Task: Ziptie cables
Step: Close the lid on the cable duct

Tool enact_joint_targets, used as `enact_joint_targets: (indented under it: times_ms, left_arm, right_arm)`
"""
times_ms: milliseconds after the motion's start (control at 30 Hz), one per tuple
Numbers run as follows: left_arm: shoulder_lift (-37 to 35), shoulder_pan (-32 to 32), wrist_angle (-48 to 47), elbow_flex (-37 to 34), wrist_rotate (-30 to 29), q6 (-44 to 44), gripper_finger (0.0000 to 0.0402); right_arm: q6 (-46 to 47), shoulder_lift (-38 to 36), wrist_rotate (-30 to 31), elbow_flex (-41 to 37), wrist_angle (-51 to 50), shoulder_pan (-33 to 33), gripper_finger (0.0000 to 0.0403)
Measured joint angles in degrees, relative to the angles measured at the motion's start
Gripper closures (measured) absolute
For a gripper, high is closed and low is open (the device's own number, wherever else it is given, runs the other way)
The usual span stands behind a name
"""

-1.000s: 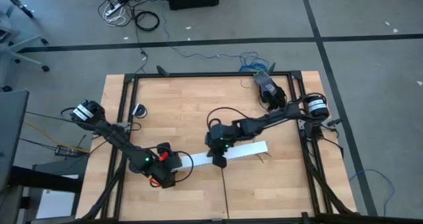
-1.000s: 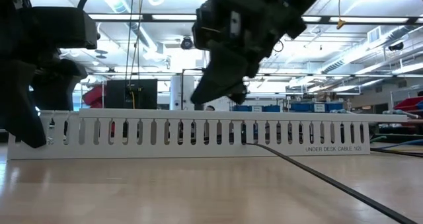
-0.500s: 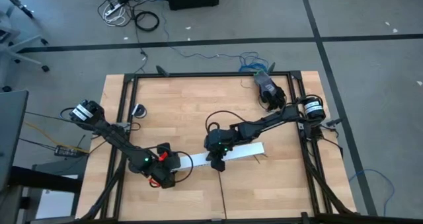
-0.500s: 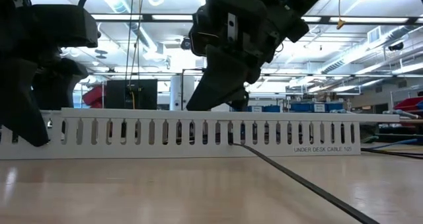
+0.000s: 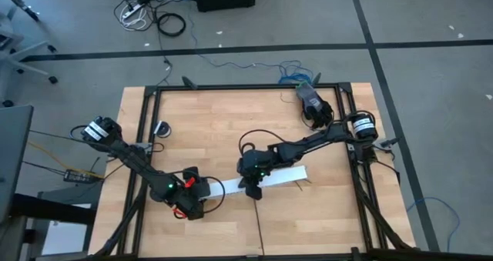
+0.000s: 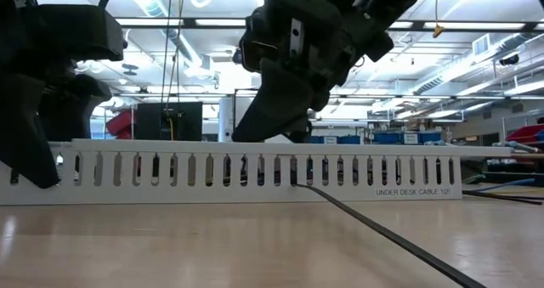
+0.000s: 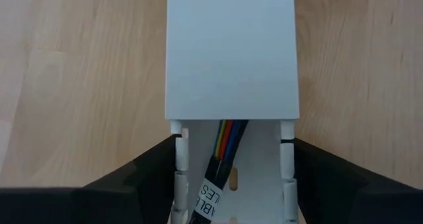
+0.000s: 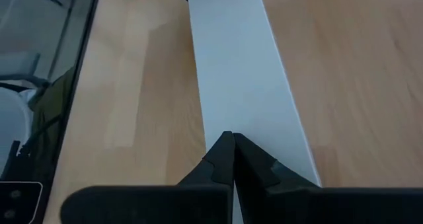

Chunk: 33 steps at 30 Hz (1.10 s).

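Left gripper (image 7: 228, 184) astride white channel (image 7: 230, 52), cables (image 7: 228, 135) inside.

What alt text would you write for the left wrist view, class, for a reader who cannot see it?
The left gripper straddles the open end of a white slotted channel on a wooden table, a finger on each side. Coloured cables in a black labelled sleeve run under the channel's lid.

overhead, tabletop level, two wrist close-ups
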Motion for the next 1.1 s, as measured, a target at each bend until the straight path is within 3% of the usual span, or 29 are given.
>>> enact_joint_targets:
  times_ms: [300, 500, 967, 1100]
  left_arm:
    - [-0.02, 0.02, 0.26, 0.0, -0.11, 0.22, 0.0168]
    - [-0.02, 0.02, 0.47, -0.02, -0.35, 0.7, 0.0173]
    - [-0.98, -0.14, -3.57, -0.02, 5.3, 0.33, 0.0104]
    - [-0.98, -1.51, -6.22, 0.0, 3.43, -1.94, 0.0102]
  right_arm:
    - [-0.07, 3.57, -5.87, 0.05, 7.62, -1.64, 0.0403]
    - [-0.07, 4.32, -6.0, 0.07, 8.88, -1.85, 0.0403]
    - [-0.02, 4.36, -5.76, 0.11, 8.57, -1.89, 0.0403]
    - [0.83, 4.36, -5.72, 0.11, 8.59, -1.89, 0.0402]
